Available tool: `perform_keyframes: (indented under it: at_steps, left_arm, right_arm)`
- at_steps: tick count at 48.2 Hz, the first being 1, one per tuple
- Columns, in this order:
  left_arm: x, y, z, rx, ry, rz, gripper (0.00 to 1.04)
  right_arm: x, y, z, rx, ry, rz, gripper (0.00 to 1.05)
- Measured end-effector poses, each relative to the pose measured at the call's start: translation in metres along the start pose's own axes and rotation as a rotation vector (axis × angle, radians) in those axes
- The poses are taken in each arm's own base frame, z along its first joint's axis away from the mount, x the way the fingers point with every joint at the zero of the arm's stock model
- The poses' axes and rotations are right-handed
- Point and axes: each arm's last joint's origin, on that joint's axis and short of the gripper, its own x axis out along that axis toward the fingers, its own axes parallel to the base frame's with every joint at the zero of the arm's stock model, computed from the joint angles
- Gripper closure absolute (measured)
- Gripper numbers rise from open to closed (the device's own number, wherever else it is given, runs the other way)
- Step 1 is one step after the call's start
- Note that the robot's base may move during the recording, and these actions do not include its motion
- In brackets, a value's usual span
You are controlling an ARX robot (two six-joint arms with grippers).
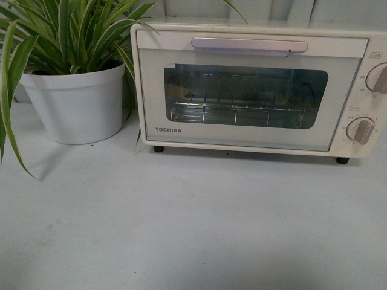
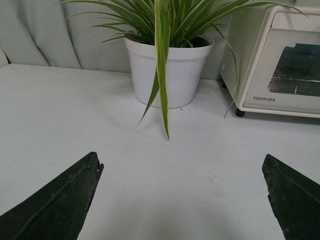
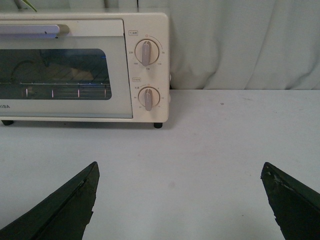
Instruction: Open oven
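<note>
The cream-white TOSHIBA oven (image 1: pixel 151 90) stands at the back right of the white table in the front view. Its glass door is shut, with the bar handle (image 1: pixel 249 45) along the top, a wire rack behind the glass and two beige knobs (image 1: pixel 363 130) on its right side. Neither arm shows in the front view. My left gripper (image 2: pixel 182 165) is open and empty above the table, well short of the oven (image 2: pixel 260 70). My right gripper (image 3: pixel 180 165) is open and empty, facing the oven's knob side (image 3: pixel 146 52) from a distance.
A white pot (image 1: pixel 75 103) with a long-leaved striped plant (image 1: pixel 66 30) stands left of the oven, leaves hanging over the table. It also shows in the left wrist view (image 2: pixel 170 70). A pale curtain (image 3: pixel 240 45) hangs behind the table (image 1: pixel 181 229).
</note>
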Motion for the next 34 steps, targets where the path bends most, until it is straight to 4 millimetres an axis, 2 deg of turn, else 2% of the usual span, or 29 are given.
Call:
perform_keyframes:
  at_steps: [34]
  left_arm:
    - [0.0000,0.0000,0.0000,0.000,0.000,0.000,0.06]
  right_arm:
    - [0.0000,0.0000,0.0000,0.000,0.000,0.000,0.09]
